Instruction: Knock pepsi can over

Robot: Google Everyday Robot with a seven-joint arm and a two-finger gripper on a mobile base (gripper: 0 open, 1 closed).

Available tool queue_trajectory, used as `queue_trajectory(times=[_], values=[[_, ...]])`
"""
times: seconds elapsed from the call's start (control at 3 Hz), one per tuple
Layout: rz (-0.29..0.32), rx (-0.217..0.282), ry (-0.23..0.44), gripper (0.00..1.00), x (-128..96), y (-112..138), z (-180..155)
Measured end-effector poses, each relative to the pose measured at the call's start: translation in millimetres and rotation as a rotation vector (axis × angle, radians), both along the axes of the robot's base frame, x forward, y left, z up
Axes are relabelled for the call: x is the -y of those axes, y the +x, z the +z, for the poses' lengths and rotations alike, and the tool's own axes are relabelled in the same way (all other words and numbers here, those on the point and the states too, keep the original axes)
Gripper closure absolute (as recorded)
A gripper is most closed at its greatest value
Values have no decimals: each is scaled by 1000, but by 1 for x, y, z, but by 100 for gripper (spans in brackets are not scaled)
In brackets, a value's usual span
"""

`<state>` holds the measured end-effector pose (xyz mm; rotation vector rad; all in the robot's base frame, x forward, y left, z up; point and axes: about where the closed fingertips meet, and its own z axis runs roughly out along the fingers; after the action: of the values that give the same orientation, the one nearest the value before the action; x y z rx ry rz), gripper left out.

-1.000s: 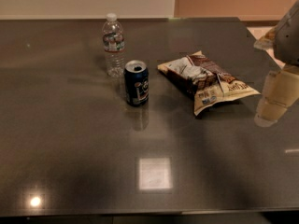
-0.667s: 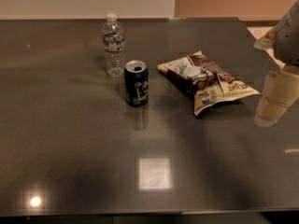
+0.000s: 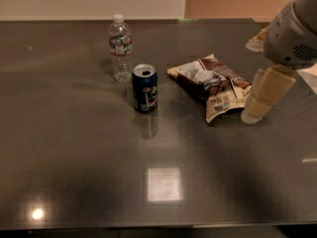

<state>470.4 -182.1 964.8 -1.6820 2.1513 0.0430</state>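
The pepsi can (image 3: 145, 89) is dark blue with a silver top and stands upright on the dark table (image 3: 74, 152), left of centre. My gripper (image 3: 253, 112) hangs at the right side of the view with its cream tip well above the table, just right of the snack bag. It is well to the right of the can and not touching it. The grey arm housing (image 3: 293, 31) fills the top right corner.
A clear plastic water bottle (image 3: 120, 46) stands upright just behind and left of the can. One snack bag lies between the can and the gripper. Another packet (image 3: 256, 39) shows partly behind the arm. The table's front edge runs along the bottom.
The gripper has moved left, closer to the snack bag. The can, bottle and bag have not moved.
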Motion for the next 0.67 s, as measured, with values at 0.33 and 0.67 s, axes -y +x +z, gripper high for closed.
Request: queue_trajectory(times=[0.33,0.67], values=[[15,4,102,0,-26,25,-10],[23,14,198,0,-48,42,-16]])
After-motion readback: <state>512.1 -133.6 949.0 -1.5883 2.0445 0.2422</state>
